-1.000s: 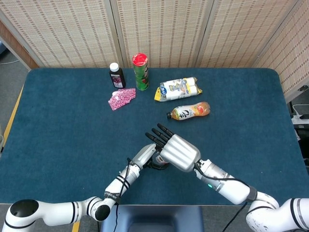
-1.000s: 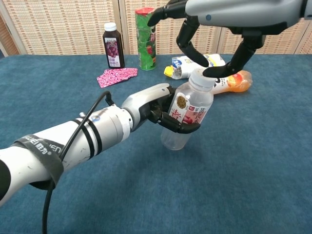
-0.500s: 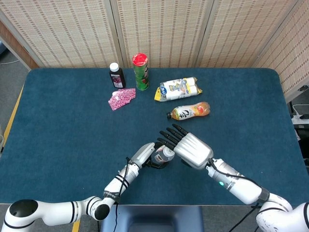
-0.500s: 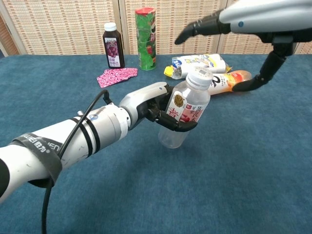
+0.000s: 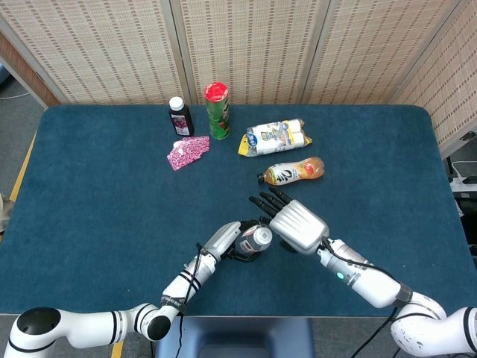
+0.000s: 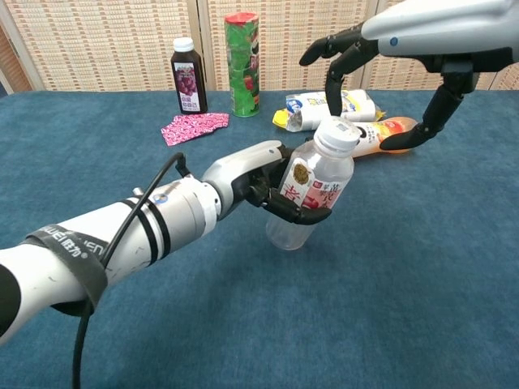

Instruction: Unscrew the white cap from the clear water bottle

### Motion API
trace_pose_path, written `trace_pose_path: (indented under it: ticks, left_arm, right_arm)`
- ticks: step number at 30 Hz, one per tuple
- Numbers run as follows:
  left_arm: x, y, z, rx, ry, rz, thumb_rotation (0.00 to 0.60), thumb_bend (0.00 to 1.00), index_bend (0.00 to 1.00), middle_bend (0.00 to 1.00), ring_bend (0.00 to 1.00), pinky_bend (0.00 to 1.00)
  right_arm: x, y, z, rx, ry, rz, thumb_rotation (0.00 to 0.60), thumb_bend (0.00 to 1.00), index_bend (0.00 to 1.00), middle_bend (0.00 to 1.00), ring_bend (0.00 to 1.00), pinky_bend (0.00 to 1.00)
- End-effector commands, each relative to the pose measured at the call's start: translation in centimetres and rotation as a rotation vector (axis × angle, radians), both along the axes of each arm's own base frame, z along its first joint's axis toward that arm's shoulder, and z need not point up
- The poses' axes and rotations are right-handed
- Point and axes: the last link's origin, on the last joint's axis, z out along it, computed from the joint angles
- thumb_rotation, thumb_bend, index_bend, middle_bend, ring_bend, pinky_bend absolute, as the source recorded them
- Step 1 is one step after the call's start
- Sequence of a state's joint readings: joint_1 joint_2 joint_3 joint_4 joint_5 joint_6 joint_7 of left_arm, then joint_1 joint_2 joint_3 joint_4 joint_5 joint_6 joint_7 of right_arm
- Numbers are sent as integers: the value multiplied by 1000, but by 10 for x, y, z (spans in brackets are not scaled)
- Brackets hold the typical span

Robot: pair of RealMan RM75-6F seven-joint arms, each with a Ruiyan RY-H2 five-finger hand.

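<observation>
Left hand (image 6: 272, 182) grips the clear plastic water bottle (image 6: 312, 190) near the desk's (image 5: 97, 201) front edge, white screw cap (image 6: 337, 134) on (tilted a bit). Right hand (image 6: 405, 61) hovers above, fingers spread, holding nothing, so unscrewing's all left.

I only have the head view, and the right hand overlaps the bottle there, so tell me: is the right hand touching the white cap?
Observer: No. The chest view shows the right hand above the white cap with its fingers spread.
Operator: Is the cap on the bottle?
Observer: Yes, it sits on the neck of the clear water bottle, which is tilted rather than upright.
Operator: Where does the left hand hold it?
Observer: The left hand grips the labelled body, well below the cap.
</observation>
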State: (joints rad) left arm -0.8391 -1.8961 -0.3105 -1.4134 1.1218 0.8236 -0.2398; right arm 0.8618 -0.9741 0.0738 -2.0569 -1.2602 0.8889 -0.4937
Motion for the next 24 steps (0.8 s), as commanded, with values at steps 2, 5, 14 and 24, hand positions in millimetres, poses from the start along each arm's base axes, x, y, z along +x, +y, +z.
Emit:
trace_pose_path:
  ticks: [2, 5, 14, 24]
  left_arm:
    - [1, 0, 0, 2, 0, 0, 600, 349, 421, 506, 270, 274]
    - [2, 0, 0, 3, 0, 3, 600, 349, 421, 506, 271, 274]
    - [5, -1, 1, -1, -4, 0, 600, 350, 421, 506, 271, 276]
    - [4, 0, 2, 4, -3, 4, 600, 350, 421, 507, 271, 278]
  right_arm:
    - [4, 1, -1, -2, -2, 7, 600, 180, 394, 0, 0, 0]
    - [6, 2, -2, -13, 0, 16, 600, 180, 393, 0, 0, 0]
    - [15, 7, -5, -22, 5, 37, 600, 180, 430, 0, 0, 0]
    - [18, 10, -7, -25, 9, 53, 600, 180, 453, 0, 0, 0]
